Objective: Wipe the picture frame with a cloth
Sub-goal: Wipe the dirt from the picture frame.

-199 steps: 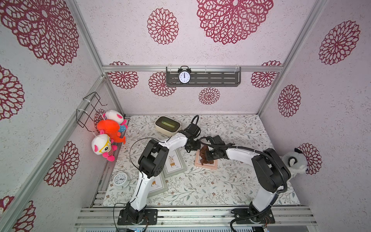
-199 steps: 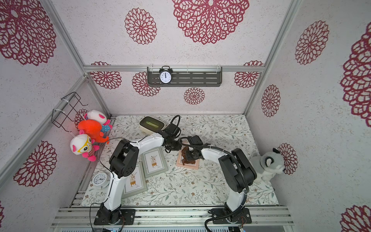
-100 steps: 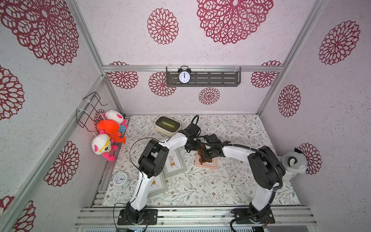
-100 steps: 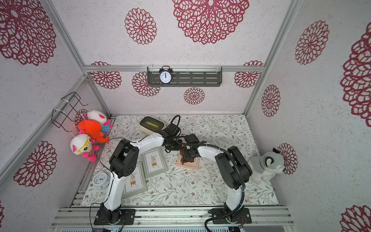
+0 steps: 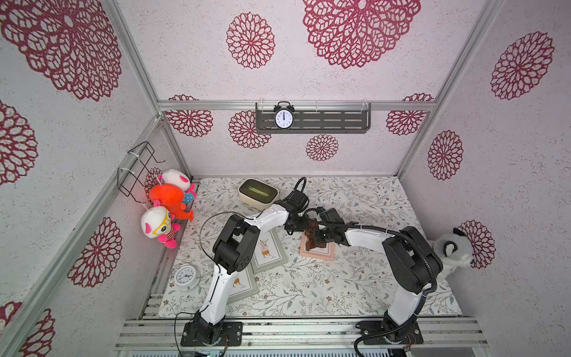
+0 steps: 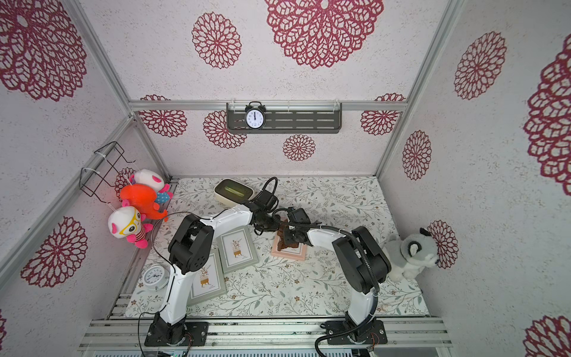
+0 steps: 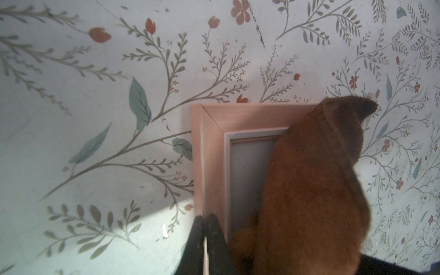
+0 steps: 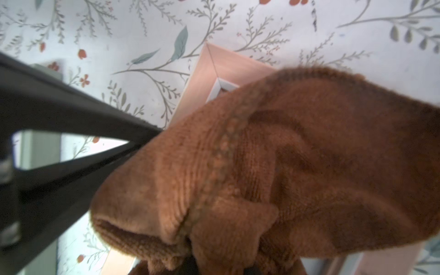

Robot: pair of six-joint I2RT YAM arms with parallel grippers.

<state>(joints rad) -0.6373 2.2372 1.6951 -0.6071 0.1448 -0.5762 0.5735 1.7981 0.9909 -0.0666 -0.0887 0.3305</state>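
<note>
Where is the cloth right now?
In both top views the cloth hangs from the right gripper over the pink picture frame, mid-table, just right of the two grey frames.

shelf (image 5: pixel 333 121): black alarm clock (image 5: pixel 283 119) | left wall: wire basket (image 5: pixel 136 168), three plush toys (image 5: pixel 168 202) | worktop (image 5: pixel 355 278): white clock (image 5: pixel 185 277), cream box (image 5: pixel 258 194), two grey picture frames (image 5: pixel 268 252), grey plush (image 5: pixel 452 253) at right

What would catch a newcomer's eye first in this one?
Mid-table, the rust-brown cloth hangs from the right gripper over the pink picture frame, with the shut left gripper at the frame's edge. Bright plush toys hang on the left wall, and an alarm clock stands on the back-wall shelf.
</note>
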